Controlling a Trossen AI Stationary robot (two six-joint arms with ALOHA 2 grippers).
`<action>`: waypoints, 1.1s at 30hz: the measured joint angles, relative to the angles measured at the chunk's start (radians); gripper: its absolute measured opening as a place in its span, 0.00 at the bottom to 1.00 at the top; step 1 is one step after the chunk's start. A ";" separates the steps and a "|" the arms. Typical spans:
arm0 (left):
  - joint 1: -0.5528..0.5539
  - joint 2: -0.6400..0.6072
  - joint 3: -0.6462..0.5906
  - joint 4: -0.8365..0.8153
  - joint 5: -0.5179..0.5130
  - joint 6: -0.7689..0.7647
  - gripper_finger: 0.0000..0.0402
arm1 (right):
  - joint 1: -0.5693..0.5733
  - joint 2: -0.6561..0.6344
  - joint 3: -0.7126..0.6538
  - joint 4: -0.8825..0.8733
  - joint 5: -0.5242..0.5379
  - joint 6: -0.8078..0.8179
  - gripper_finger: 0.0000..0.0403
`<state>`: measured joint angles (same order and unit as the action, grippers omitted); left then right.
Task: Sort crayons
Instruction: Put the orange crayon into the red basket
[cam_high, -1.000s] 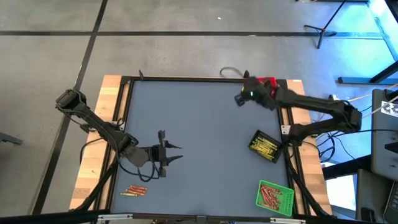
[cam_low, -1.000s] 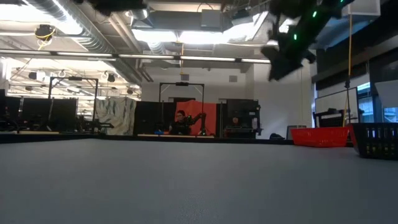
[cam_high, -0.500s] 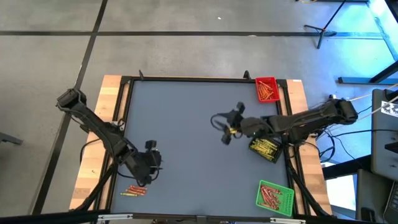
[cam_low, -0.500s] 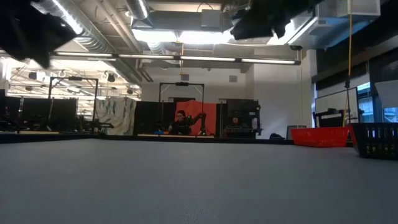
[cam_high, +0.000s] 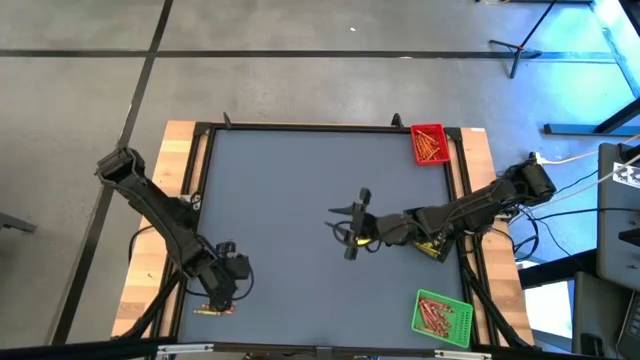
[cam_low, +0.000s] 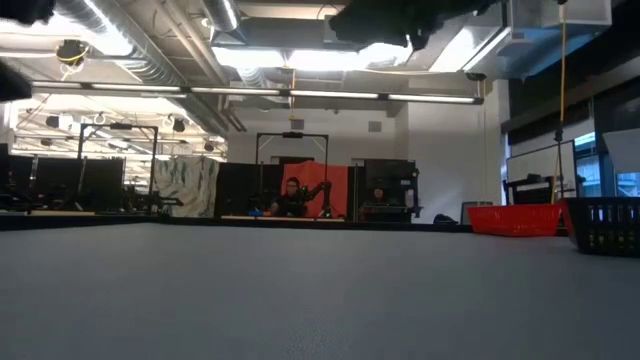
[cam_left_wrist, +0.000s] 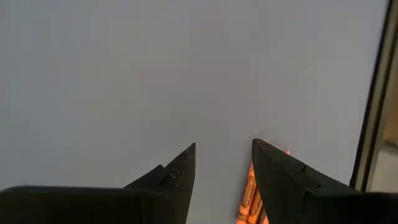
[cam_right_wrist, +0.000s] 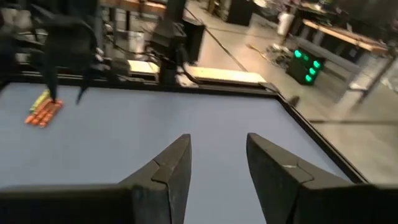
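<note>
Left gripper (cam_high: 216, 297) hangs over the loose crayons (cam_high: 213, 309) at the near left corner of the counter (cam_high: 300, 200); jaws apart, nothing between them. Right gripper (cam_high: 345, 222) is mid-counter, jaws parted and empty. More crayons lie in the red tray (cam_high: 429, 143), black tray (cam_high: 436, 247) and green tray (cam_high: 441, 314) along the right edge.

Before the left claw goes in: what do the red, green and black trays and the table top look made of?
The red tray, green tray and black tray look like moulded plastic; the black one shows slotted walls in the low view. The table top looks like a matte grey-blue mat, with no glare, inside a dark frame over pale wood.
</note>
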<state>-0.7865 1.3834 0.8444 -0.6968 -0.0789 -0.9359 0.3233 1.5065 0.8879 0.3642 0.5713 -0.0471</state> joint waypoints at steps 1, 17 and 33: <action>0.000 0.018 0.000 0.000 0.023 -0.004 0.35 | 0.000 0.007 0.000 0.023 -0.015 -0.023 0.38; -0.040 0.203 0.000 0.155 0.156 0.008 0.30 | -0.002 0.010 0.002 0.003 -0.094 -0.011 0.38; -0.039 0.264 0.002 0.146 0.163 0.065 0.27 | -0.002 0.010 0.002 0.000 -0.094 -0.010 0.38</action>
<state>-0.8253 1.6478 0.8463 -0.5512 0.0842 -0.8709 0.3210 1.5162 0.8898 0.3642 0.4774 -0.0574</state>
